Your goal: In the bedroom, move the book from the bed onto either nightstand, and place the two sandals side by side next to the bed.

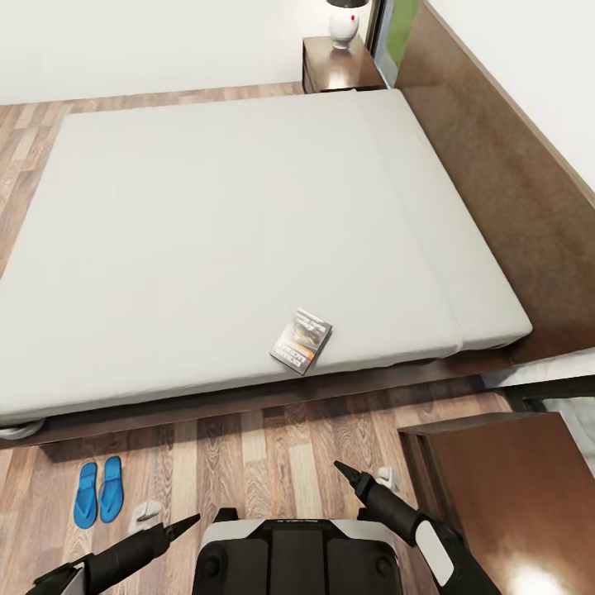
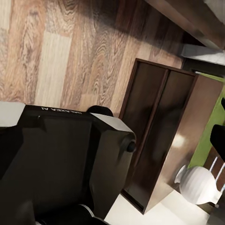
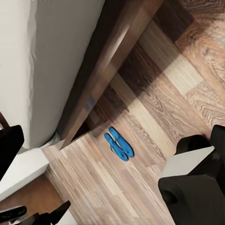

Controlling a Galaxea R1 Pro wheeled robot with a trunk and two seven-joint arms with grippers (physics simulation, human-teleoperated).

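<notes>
The book (image 1: 302,340) lies flat on the bed's light-grey mattress (image 1: 215,240), close to its near edge. The two sandals (image 1: 97,492), bright blue, rest side by side on the floor just off the bed's near side, to the left; the right wrist view also catches the sandals (image 3: 118,144) beside the dark bed frame (image 3: 105,70). One nightstand (image 1: 496,487) stands at the near right, another nightstand (image 1: 339,70) beyond the bed. My left gripper (image 1: 186,522) and right gripper (image 1: 351,473) hover low over the floor in front of the bed, both open and holding nothing.
A white lamp (image 1: 343,25) sits on the far nightstand. In the left wrist view a white lamp (image 2: 199,185) stands on the dark cabinet (image 2: 159,131). The tall headboard (image 1: 504,182) runs along the right wall. Wood-plank floor (image 1: 273,454) lies between me and the bed.
</notes>
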